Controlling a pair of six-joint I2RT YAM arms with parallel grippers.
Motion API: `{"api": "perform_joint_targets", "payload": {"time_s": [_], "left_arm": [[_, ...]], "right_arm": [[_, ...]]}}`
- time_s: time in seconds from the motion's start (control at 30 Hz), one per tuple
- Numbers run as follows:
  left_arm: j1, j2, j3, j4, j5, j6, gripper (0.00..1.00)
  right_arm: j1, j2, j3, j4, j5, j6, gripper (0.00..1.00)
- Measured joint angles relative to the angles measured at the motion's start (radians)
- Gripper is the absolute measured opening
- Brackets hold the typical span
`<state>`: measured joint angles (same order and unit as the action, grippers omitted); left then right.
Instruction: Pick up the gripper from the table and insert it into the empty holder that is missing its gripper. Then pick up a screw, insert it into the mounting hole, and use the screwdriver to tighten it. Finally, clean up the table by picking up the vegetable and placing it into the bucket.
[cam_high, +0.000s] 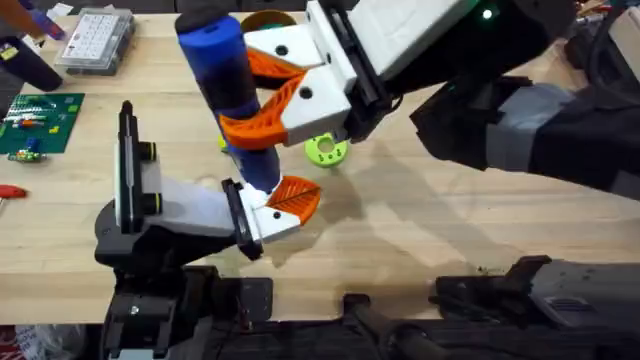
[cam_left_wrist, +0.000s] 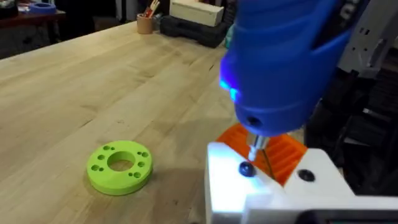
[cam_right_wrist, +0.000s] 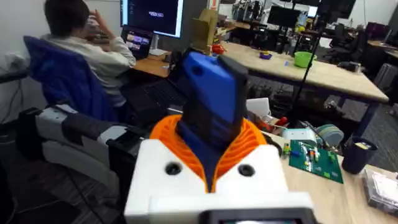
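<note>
My right gripper (cam_high: 255, 95) hangs high over the table, shut on the blue screwdriver (cam_high: 232, 90), which stands nearly upright between its orange pads (cam_right_wrist: 186, 134). The silver bit (cam_left_wrist: 256, 146) rests on a dark screw (cam_left_wrist: 247, 169) in the white base block. That block carries the orange ribbed gripper (cam_high: 297, 198), seated at the black bracket of the holder (cam_high: 190, 212), the white wrist of the left arm. A blue light glows on the screwdriver (cam_left_wrist: 280, 62). A yellow bit of the vegetable (cam_high: 222, 144) peeks out behind the screwdriver. The bucket (cam_high: 268, 18) is partly hidden at the far edge.
A bright green disc with holes (cam_high: 326, 150) lies on the wood just right of the screwdriver, and also shows close by as the green disc (cam_left_wrist: 119, 167). A clear parts box (cam_high: 95, 40) and a green circuit board (cam_high: 35, 122) sit at the far left.
</note>
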<state>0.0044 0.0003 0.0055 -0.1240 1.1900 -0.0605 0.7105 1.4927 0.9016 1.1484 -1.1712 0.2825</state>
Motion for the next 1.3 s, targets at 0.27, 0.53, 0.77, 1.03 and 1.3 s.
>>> {"api": "perform_joint_targets", "payload": {"time_s": [0.27,0.53,0.77,1.03,1.3], "left_arm": [[0.000,0.000,0.000,0.000,0.000,0.000,0.004],[0.000,0.000,0.000,0.000,0.000,0.000,0.004],[0.000,0.000,0.000,0.000,0.000,0.000,0.004],[0.000,0.000,0.000,0.000,0.000,0.000,0.004],[0.000,0.000,0.000,0.000,0.000,0.000,0.004]], "right_arm": [[0.000,0.000,0.000,0.000,0.004,-0.002,0.022],[0.000,0.000,-0.002,0.000,0.004,-0.003,0.022],[0.007,0.024,-0.002,0.003,0.013,-0.007,0.022],[0.007,0.026,-0.002,0.003,0.019,-0.007,0.022],[0.007,0.026,-0.002,0.001,0.019,-0.007,0.022]]}}
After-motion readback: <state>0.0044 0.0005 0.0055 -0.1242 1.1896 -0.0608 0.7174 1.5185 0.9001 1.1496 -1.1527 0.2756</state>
